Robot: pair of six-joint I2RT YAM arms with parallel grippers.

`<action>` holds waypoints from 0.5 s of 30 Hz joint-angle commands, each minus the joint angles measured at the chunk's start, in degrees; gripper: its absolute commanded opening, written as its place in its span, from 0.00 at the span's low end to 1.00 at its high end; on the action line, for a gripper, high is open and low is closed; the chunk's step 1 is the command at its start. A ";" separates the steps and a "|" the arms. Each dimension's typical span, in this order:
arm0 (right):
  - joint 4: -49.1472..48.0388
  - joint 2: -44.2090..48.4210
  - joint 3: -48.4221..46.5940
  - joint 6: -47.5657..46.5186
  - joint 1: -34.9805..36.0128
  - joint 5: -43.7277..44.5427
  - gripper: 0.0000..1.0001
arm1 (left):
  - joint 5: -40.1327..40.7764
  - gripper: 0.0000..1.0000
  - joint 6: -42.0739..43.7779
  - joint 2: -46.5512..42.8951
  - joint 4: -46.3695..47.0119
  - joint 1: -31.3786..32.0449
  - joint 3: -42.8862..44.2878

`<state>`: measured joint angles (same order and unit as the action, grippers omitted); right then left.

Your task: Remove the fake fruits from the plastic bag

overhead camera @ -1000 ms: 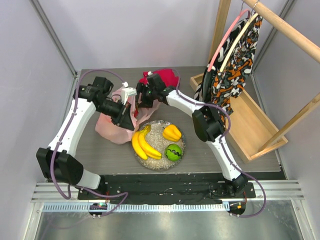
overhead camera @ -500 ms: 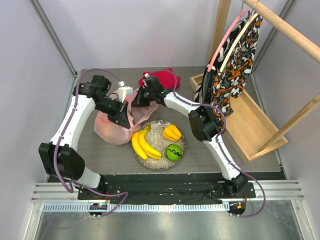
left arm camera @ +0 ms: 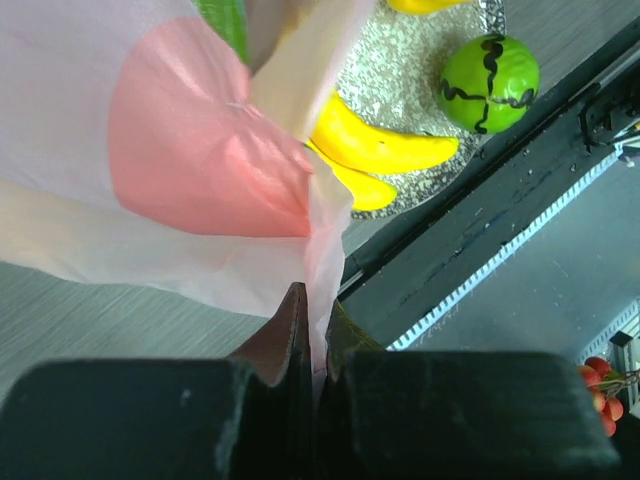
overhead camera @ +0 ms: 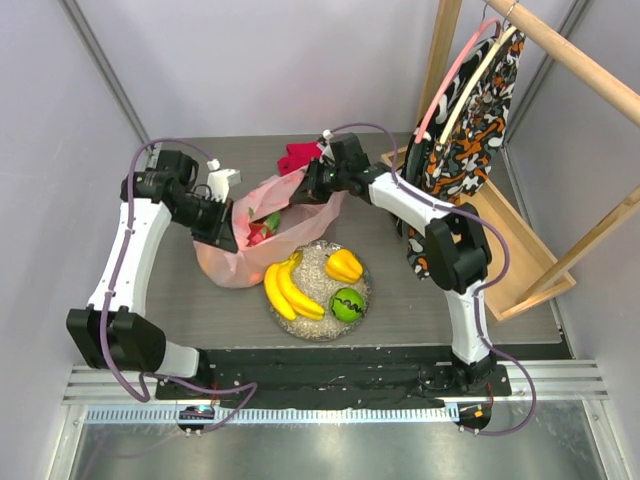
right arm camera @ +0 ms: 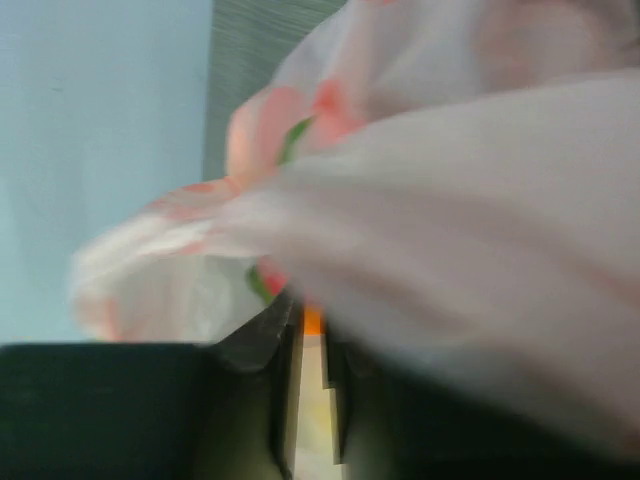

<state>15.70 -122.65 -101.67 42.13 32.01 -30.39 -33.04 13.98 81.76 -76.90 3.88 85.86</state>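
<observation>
Grey tabletop (overhead camera: 210,305); plastic bag (overhead camera: 240,258) stretched between left gripper (overhead camera: 227,222) and right gripper (overhead camera: 309,186), left pinched shut on rim, right slightly open at rim; dragon fruit (overhead camera: 262,229) inside, between both, nearer left gripper.

Wht/blk arms (overhead camera: 127,250), purple cables (overhead camera: 358,126)

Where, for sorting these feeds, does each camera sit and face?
Top external: above and behind the robot, looking down on the table; both arms show, left gripper and right gripper at the plastic bag.
Left wrist: on that wrist, looking past shut fingers pinching the bag toward bananas and watermelon.
Right wrist: on that wrist, blurred; fingers slightly apart at bag film.
Shared: bag in all; bananas, watermelon in top and left wrist.
</observation>
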 commanded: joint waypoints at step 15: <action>3.89 2.86 2.00 -1.88 8.51 4.99 0.76 | -5.28 0.00 -8.88 -9.69 8.35 1.75 -3.07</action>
<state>17.15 -118.69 -99.07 39.24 40.86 -28.82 -35.55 7.79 71.90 -71.59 5.52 80.44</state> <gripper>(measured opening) 0.708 0.038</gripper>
